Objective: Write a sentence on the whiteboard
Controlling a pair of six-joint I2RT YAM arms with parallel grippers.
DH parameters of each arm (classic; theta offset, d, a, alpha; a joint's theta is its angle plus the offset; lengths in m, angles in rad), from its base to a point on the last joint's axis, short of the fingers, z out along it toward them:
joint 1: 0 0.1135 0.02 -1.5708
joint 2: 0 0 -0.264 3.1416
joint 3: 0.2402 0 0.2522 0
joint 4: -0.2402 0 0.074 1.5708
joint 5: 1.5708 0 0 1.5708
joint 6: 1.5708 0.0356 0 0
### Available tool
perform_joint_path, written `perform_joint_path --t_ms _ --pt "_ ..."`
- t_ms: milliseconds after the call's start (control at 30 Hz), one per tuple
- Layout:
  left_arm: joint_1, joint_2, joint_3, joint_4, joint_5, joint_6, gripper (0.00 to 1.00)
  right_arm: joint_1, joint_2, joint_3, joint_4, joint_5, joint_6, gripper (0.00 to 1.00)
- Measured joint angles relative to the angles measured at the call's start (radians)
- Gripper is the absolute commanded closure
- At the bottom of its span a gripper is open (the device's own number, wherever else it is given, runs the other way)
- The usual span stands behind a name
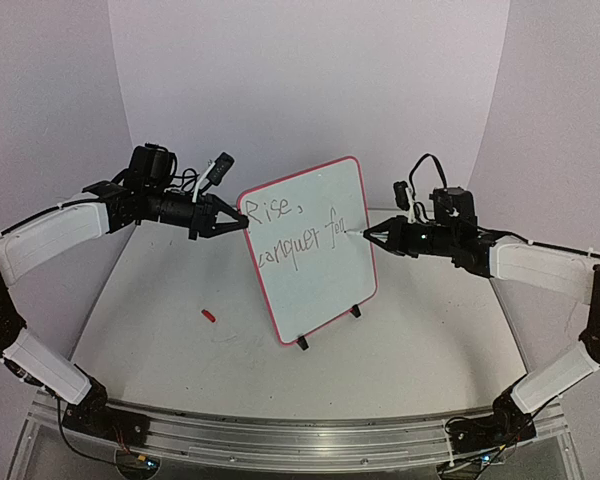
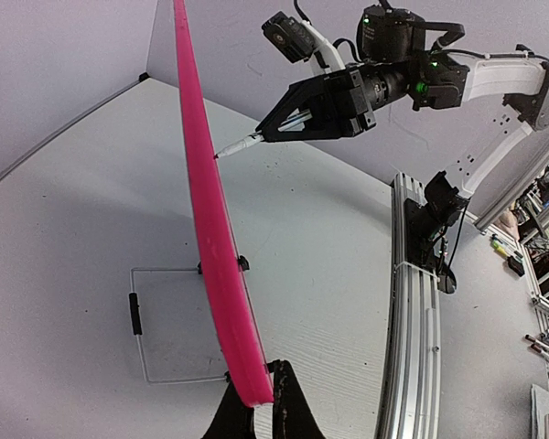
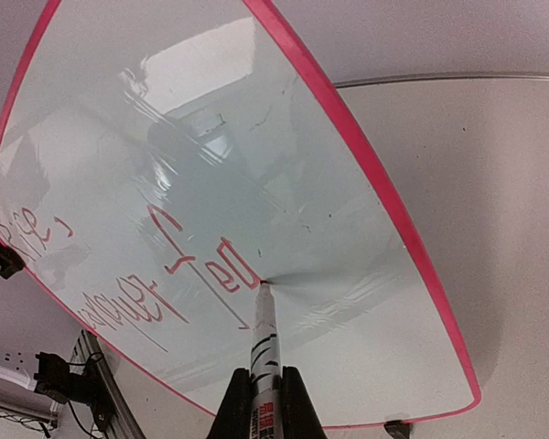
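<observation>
Holding the whiteboard (image 1: pixel 325 290) upright is the job of my left gripper (image 1: pixel 238 222). Its jaws are pinched shut on the board's red rim (image 2: pixel 210 238) near the top corner, so the board does not tip when the pen pushes on it. The board stands on its small black feet (image 1: pixel 302 343) on the table (image 1: pixel 170 290).

My right gripper (image 1: pixel 372 235) has its jaws squeezed tight on a marker (image 3: pixel 263 352). The marker sticks straight out past the jaws, and its tip touches the white face just in front of them. So I can watch the tip from the wrist view.

The sentence (image 1: pixel 298 240) sits between my two grippers. It says "Rise," on top, then "conquer" and the start of a word like "fea" below. I think the last word is not done yet.

A small red thing (image 1: pixel 209 315), maybe the pen cap, lies on the table down below the left jaws.
</observation>
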Motion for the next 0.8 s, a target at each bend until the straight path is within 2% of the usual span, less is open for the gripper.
perform_joint_path --t_ms 467,800 --pt "-0.001 0.0 0.0 0.0 0.0 0.0 1.0 0.0 -0.03 -0.015 -0.004 0.035 -0.001 1.0" --pt "-0.005 -0.003 0.0 -0.002 0.0 0.009 1.0 0.0 -0.184 -0.015 -0.007 -0.026 -0.007 1.0"
